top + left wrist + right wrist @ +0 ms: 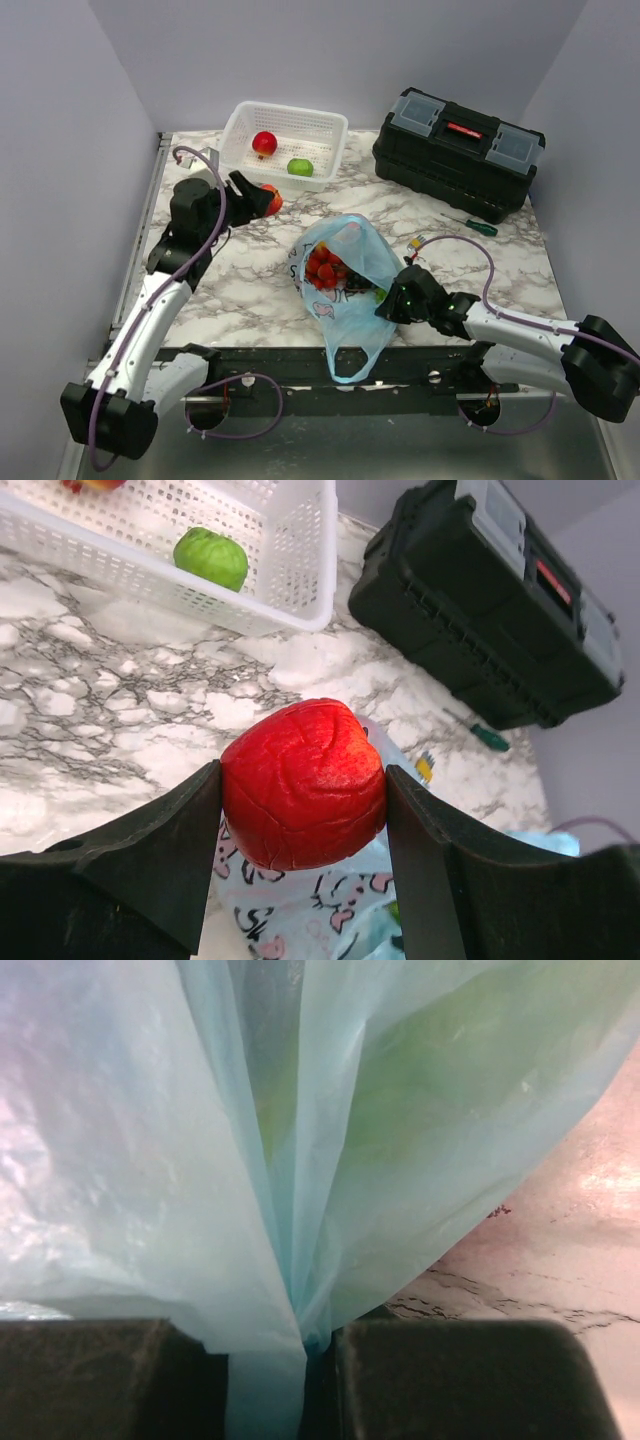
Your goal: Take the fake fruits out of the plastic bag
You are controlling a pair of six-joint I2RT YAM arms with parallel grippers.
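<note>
The light-blue plastic bag (345, 285) lies mid-table with its mouth open, and a cluster of red berries (323, 266) and something green show inside. My right gripper (392, 300) is at the bag's right side, shut on a pinched fold of the bag (300, 1160), with the film gathered between the right gripper's (315, 1345) jaws. My left gripper (262, 200) is near the basket's front edge, shut on a round red fake fruit (303, 783) held above the marble. The bag's pink cartoon print (300, 910) shows under that fruit.
A white lattice basket (290, 107) at the back holds a red fruit (264, 143) and a light-green round fruit (300, 167). A black toolbox (458, 150) stands back right, with a green-handled screwdriver (470, 224) in front of it. The bag's loop handle hangs over the near table edge.
</note>
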